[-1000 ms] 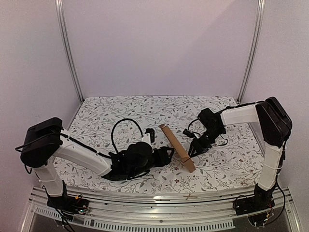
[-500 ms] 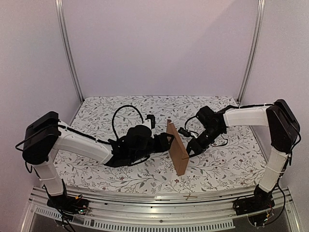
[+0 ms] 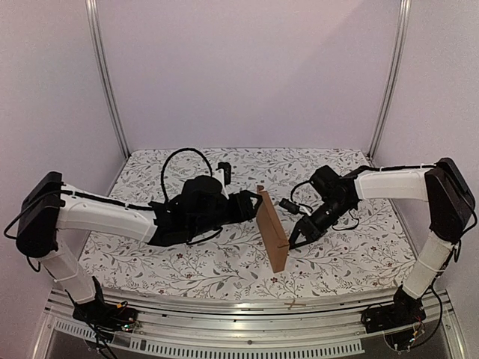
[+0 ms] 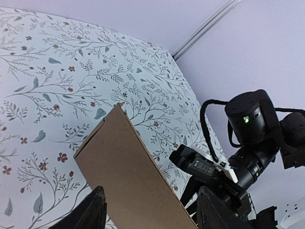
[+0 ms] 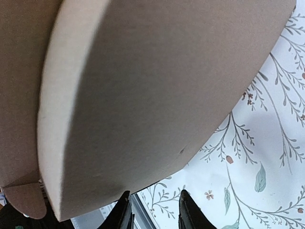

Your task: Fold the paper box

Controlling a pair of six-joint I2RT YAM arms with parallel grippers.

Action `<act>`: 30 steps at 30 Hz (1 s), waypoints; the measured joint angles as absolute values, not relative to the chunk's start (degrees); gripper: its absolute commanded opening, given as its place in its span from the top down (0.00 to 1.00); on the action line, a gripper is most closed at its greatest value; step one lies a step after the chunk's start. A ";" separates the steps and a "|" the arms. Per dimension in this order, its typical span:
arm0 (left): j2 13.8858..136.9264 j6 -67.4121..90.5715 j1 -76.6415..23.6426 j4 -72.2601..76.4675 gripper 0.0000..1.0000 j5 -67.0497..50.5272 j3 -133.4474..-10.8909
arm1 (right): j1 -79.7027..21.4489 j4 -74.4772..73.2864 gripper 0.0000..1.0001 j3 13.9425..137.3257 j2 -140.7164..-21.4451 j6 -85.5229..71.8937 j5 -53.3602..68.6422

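Pale lilac walls [image 3: 247, 75] stood around a table [image 3: 187, 262] covered with a cloth printed with leaves and small flowers. The brown box [image 3: 273, 233] stood upright on one long edge, between the two claws. It was just to the right of the left claw [image 3: 253, 207], which was released. Its fingers [image 4: 95, 212] were spread wide, with the flat face of the box between them; I could not tell whether they touched it. The right claw [image 3: 294, 237] was just beside the other face, its fingers [image 5: 125, 214] a little apart and grasping nothing.
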State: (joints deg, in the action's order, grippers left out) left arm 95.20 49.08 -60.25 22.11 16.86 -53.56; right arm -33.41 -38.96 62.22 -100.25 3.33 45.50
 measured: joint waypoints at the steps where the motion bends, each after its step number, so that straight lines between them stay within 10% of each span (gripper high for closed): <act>1: 94.35 49.10 -60.18 21.02 0.35 16.73 -53.78 | -33.43 -38.96 0.68 61.93 -99.48 3.31 45.82; 30: 94.41 50.24 -58.48 -7.86 0.39 11.16 -66.59 | -38.74 -22.70 0.68 56.88 -95.74 -6.94 57.14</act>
